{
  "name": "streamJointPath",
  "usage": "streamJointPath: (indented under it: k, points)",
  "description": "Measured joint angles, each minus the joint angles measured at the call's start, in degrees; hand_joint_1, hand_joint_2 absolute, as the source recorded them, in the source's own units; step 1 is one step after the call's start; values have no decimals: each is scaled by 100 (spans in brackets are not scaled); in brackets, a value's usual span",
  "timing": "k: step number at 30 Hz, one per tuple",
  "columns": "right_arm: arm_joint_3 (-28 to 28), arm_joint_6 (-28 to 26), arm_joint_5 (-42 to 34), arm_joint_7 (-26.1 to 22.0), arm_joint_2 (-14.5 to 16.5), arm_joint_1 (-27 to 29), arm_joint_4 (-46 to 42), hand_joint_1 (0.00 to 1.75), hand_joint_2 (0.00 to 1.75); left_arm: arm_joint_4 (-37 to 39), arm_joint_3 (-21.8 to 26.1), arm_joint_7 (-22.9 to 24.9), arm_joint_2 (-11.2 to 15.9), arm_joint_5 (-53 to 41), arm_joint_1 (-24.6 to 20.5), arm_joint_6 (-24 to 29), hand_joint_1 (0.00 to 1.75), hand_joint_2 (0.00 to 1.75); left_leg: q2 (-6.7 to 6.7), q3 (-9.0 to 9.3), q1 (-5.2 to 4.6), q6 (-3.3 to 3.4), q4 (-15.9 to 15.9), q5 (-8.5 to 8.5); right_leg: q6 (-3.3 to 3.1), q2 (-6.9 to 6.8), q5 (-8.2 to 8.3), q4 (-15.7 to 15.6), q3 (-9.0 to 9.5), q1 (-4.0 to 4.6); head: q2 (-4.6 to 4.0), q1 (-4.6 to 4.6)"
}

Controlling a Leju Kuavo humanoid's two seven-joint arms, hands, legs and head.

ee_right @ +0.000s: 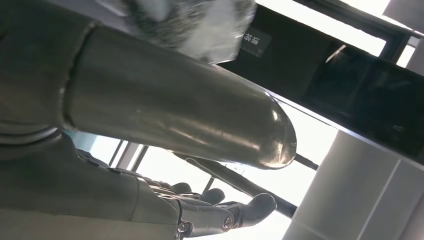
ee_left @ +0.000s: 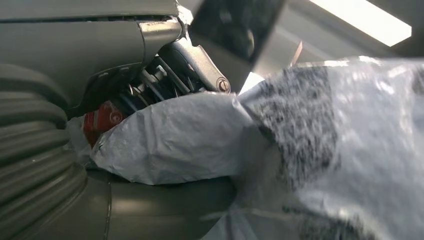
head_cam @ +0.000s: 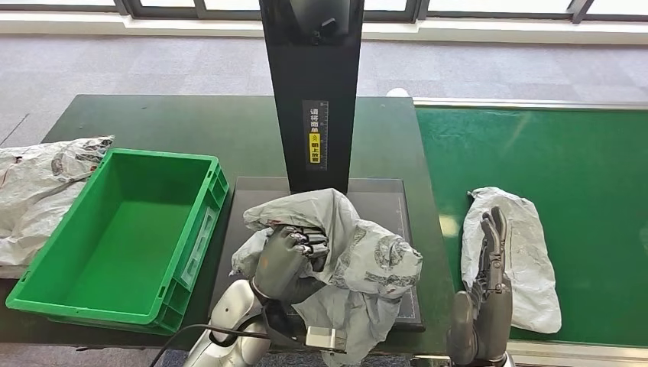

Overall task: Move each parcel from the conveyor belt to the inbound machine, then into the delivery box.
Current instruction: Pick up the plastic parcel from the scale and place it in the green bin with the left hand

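Two parcels matter right now. One grey parcel (head_cam: 359,252) is bunched in my left hand (head_cam: 286,260), fingers curled tight into the crumpled plastic, and it sits over the dark platform (head_cam: 382,200) of the inbound machine (head_cam: 312,84), just in front of its black upright column. In the left wrist view the wrinkled film (ee_left: 170,140) presses right against my palm, so the hold looks firm. A second parcel (head_cam: 527,252) lies on the green conveyor belt (head_cam: 550,153), just beside my right hand (head_cam: 489,260), which stands upright with fingers straight and apart, holding nothing.

I judge the step in hand to be the machine stage for the first parcel: it is at the platform, not yet in the delivery box (head_cam: 122,229). That green crate sits open on the table to my left, close beside the platform. The next move calls for lifting the parcel clear of the platform, carrying it sideways over the crate's near wall, and only then letting my fingers go. The loose tail of plastic hanging below my hand could snag on the crate's rim.
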Motion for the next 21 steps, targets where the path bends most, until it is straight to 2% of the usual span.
streamJointPath:
  k: [4,8,10,15,21]
  points:
    - [0,82,-52,3,25,-126,3,0,0,-513,168,-35,11,45,294,505,175,175,0,0,0,0,0,0,0,-2,0,0,0,0,0,0]
    - [0,95,-68,4,36,-197,18,0,0,-809,311,-86,12,140,439,642,175,175,-1,0,0,1,0,1,0,-5,0,0,2,0,0,0]
    - [0,93,-88,5,41,-202,22,0,0,-960,457,-266,-11,452,507,718,175,175,-1,-1,0,1,0,1,0,-4,0,0,1,0,0,0]
    - [0,-50,-146,5,50,-202,70,0,0,-1440,1344,-886,-117,1758,667,806,175,175,0,0,2,0,0,1,-1,-1,0,0,0,3,0,-2]
    - [43,-192,-351,6,51,-309,266,0,0,-1997,2584,-933,-113,3056,533,824,175,175,1,0,8,-5,-2,5,-4,-2,-1,2,0,8,0,-1]
